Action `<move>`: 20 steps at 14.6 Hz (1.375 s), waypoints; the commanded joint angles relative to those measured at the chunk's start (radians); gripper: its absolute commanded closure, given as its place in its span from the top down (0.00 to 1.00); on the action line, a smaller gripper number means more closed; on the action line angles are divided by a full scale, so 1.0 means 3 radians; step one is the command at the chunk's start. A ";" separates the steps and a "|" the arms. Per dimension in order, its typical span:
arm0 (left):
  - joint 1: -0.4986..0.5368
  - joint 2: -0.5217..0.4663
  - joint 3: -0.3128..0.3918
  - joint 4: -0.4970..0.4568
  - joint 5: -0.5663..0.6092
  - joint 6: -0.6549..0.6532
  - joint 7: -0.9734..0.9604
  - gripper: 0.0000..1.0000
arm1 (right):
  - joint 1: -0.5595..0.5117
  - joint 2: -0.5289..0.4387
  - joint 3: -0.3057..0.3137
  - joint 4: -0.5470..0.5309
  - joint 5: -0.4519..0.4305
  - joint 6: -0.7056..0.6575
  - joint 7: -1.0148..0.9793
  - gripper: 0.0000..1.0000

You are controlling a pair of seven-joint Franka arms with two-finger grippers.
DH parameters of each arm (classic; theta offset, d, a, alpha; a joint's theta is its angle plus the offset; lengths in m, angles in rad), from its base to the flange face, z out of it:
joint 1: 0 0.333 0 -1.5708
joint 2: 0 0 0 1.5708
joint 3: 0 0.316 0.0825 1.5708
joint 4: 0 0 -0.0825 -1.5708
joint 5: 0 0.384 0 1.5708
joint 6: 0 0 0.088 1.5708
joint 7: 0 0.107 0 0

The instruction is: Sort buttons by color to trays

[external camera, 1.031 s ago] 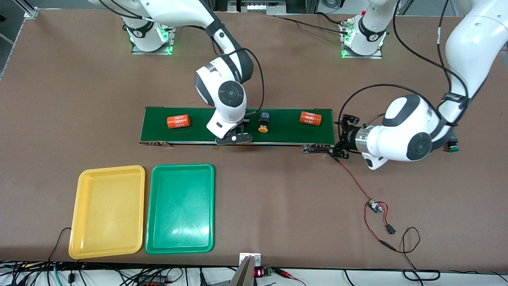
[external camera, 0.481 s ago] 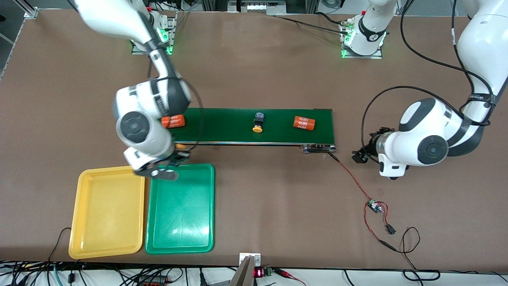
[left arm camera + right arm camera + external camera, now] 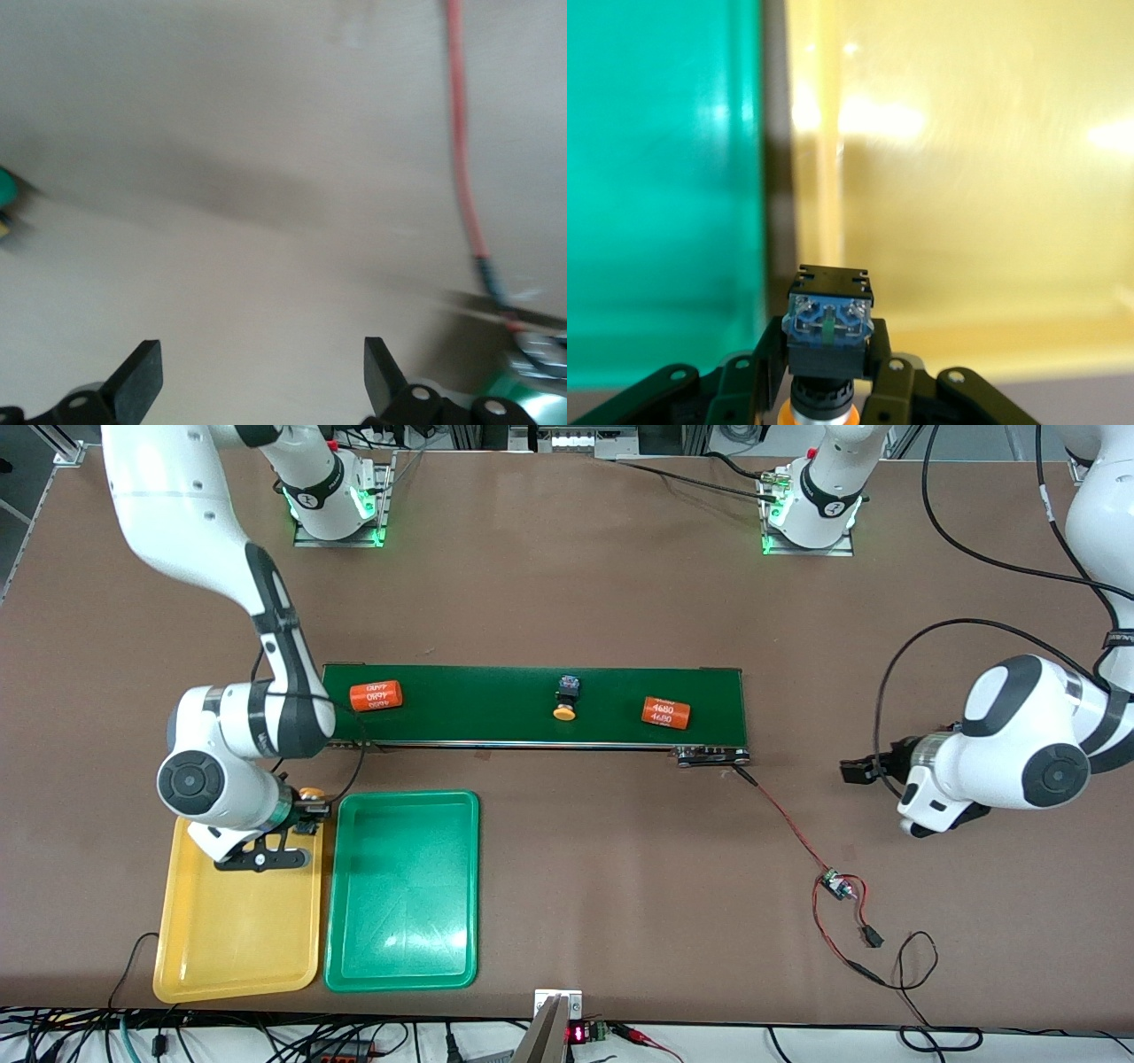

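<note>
My right gripper (image 3: 306, 808) is shut on a button (image 3: 309, 794) with a yellow-orange cap. It holds the button over the yellow tray (image 3: 230, 921), at the tray's corner nearest the belt and the green tray (image 3: 403, 886). In the right wrist view the button's black-blue body (image 3: 829, 320) sits between the fingers of the right gripper (image 3: 829, 347), above the yellow tray (image 3: 966, 177), with the green tray (image 3: 656, 177) beside it. A second yellow-capped button (image 3: 565, 698) lies on the dark green belt (image 3: 496, 722). My left gripper (image 3: 855, 771) is open over bare table, and the left wrist view shows nothing in the left gripper (image 3: 261, 381).
Two orange cylinders (image 3: 376, 696) (image 3: 666, 712) lie on the belt. A red wire (image 3: 784, 815) runs from the belt's end to a small board (image 3: 833, 884) on the table, and the same wire (image 3: 465, 133) shows in the left wrist view. Cables hang along the table's near edge.
My right arm has carried the yellow-capped button from the belt to above the yellow tray. My left arm has drawn back from the belt's end. The things on the belt have shifted toward the right arm's end.
</note>
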 commanded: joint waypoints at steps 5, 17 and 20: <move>-0.0425 -0.0633 0.1301 -0.0275 -0.0041 0.0503 0.2057 1.00 | -0.0109 0.0293 0.0048 0.0177 -0.0041 0.0560 -0.0621 0.00; -0.0830 -0.0967 0.2541 -0.1344 -0.0522 0.2090 0.3292 1.00 | -0.0221 0.0355 0.0053 0.0183 -0.0031 0.0673 -0.1061 0.08; -0.0820 -0.0952 0.2591 -0.1391 -0.0517 0.2085 0.3303 0.71 | -0.0216 0.0335 0.0063 0.0188 0.0010 0.0673 -0.1010 1.00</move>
